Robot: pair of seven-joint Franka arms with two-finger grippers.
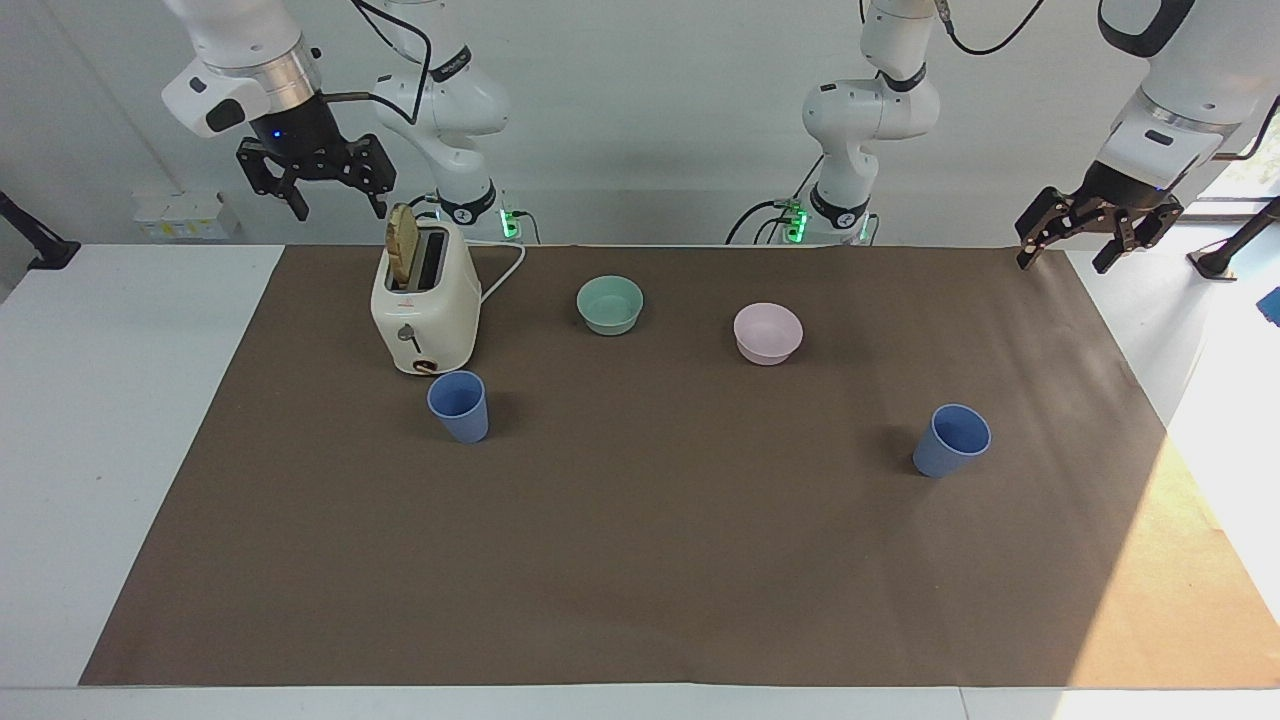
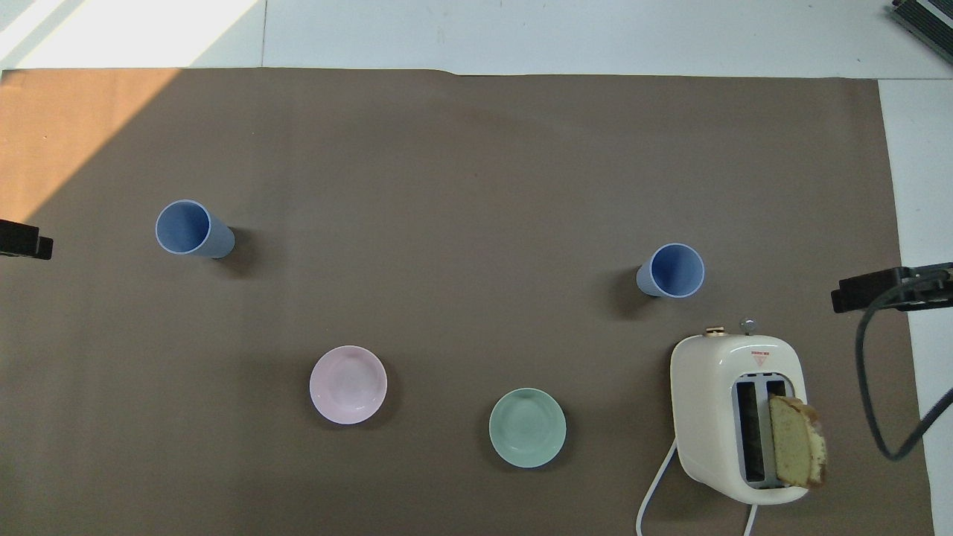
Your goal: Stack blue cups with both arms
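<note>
White tabletop under a brown mat [image 1: 640, 560] carries everything, and nothing is stacked yet. One blue cup [image 1: 459, 406] stands upright at centre left of the facing view, just below the toaster [image 1: 424, 305]; the other blue cup [image 1: 951, 440] stands well apart at centre right. Both still need lifting and nesting. The right hand [image 1: 335, 190] hangs wide and empty at upper left, the left hand [image 1: 1085, 240] likewise at upper right. The toaster bears a small red mark, unreadable.

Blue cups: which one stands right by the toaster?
The cup toward the right arm's end, just beside the toaster. The other cup stands alone toward the left arm's end.
</note>
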